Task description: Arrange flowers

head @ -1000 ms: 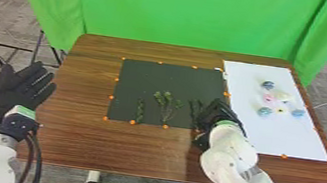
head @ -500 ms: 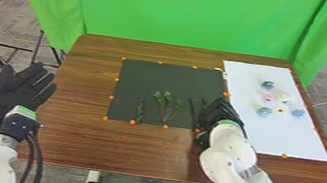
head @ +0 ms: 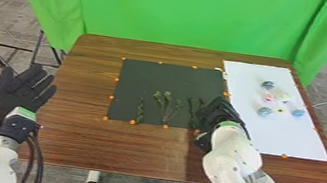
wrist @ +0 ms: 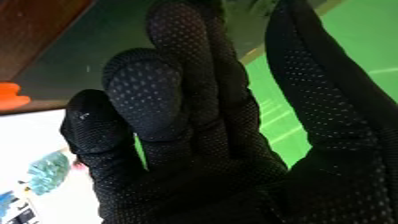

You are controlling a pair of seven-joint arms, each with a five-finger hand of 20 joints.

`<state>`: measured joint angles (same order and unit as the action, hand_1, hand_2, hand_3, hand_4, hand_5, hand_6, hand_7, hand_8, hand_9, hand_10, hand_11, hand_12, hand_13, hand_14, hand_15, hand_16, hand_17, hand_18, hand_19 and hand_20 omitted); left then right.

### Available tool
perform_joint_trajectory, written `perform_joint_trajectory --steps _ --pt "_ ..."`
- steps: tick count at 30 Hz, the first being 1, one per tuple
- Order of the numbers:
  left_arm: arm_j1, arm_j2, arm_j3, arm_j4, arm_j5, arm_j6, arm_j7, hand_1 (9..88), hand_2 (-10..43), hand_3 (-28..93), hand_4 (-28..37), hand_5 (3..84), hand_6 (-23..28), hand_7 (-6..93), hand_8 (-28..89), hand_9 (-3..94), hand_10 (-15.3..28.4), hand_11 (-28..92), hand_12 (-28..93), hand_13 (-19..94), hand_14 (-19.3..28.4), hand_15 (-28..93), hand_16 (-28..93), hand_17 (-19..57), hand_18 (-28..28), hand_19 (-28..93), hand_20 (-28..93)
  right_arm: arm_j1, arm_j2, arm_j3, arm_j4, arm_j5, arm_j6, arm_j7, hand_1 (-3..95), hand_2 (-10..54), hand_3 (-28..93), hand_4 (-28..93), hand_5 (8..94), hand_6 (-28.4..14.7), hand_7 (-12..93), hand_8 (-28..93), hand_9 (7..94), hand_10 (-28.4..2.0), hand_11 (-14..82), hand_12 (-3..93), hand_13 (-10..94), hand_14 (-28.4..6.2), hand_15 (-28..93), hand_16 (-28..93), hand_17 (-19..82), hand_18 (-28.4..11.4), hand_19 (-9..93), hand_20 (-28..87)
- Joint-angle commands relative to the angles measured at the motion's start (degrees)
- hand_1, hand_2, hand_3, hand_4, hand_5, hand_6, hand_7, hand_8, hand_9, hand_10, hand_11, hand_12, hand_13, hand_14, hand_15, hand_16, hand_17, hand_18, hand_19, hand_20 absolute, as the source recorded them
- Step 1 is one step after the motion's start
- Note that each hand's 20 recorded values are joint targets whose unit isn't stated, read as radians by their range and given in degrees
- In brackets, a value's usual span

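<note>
In the head view, my right hand [head: 219,113] is low over the right edge of the dark mat [head: 144,72], beside a thin green stem [head: 196,107]. The middle of the mat bears a leafy sprig [head: 167,105], with a narrow green stem [head: 140,111] to its left. Blue flowers [head: 265,111], a pink flower [head: 269,98] and a cream one [head: 286,96] lie on the white sheet [head: 256,75]. My left hand [head: 18,93] is open left of the table. In the right wrist view, my right hand [wrist: 204,175] has relaxed fingers and thumb apart; a blue flower [wrist: 49,172] lies beyond.
Orange markers [head: 165,126] line the edges of the mat and sheet on the brown table [head: 117,149]. A green curtain [head: 188,12] hangs behind the far table edge. A small white piece [head: 220,70] lies at the mat's far right corner.
My right hand has stayed beside the stem, and its fingers have opened a little. The left hand stays where it was.
</note>
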<state>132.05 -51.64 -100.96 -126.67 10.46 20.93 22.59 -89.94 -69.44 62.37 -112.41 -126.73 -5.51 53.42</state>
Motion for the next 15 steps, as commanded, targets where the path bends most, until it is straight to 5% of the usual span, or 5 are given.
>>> perform_joint_trajectory --steps 1,8,11,15 --pt "-0.1 -0.32 0.28 -0.07 -0.14 0.21 0.07 29.4 14.2 73 -26.6 40.9 7.4 33.7 -15 33.1 14.3 36 14 22 13.4 53 -7 -6.3 13.9 40 17 -2.0 2.2 0.3 -1.5 -6.1 0.8 -0.9 36.6 -9.2 72 -19 68.0 -9.6 16 -9 79.3 -17.3 36.4 29.4 81 -9.7 63 32 47 -27.0 93 45" --pt "0.7 -0.59 -0.49 -0.3 -0.14 0.27 0.1 29.3 14.3 73 -26.6 41.0 7.4 33.7 -15 33.1 14.4 36 14 21 13.3 53 -7 -6.2 13.8 40 17 -3.7 8.3 3.5 -4.1 -16.5 3.6 -2.3 35.1 -9.0 71 -19 66.9 -8.8 16 -9 79.1 -17.1 37.0 29.5 80 -10.4 66 32 47 -27.7 93 47" --pt "1.0 -0.43 -0.79 -0.37 -0.08 0.04 0.18 29.3 14.3 73 -26.7 41.0 7.4 33.7 -15 33.1 14.4 36 14 22 13.3 53 -7 -6.2 13.8 40 17 -6.9 11.0 9.3 -3.2 -13.1 6.7 -13.6 34.8 -9.0 71 -19 66.7 -8.5 16 -9 78.0 -16.9 36.9 29.7 78 -11.0 66 32 45 -27.3 93 47" --pt "0.2 0.01 -0.09 -0.1 0.16 0.29 -0.18 29.3 14.3 73 -26.7 41.0 7.4 33.8 -15 33.1 14.4 36 14 22 13.3 53 -7 -6.2 13.8 40 17 -10.5 14.3 16.4 -2.7 -12.6 0.7 -20.8 34.5 -9.5 75 -21 59.3 -7.1 19 -11 60.8 -17.8 20.7 20.0 65 -14.1 67 28 34 -24.6 90 43"
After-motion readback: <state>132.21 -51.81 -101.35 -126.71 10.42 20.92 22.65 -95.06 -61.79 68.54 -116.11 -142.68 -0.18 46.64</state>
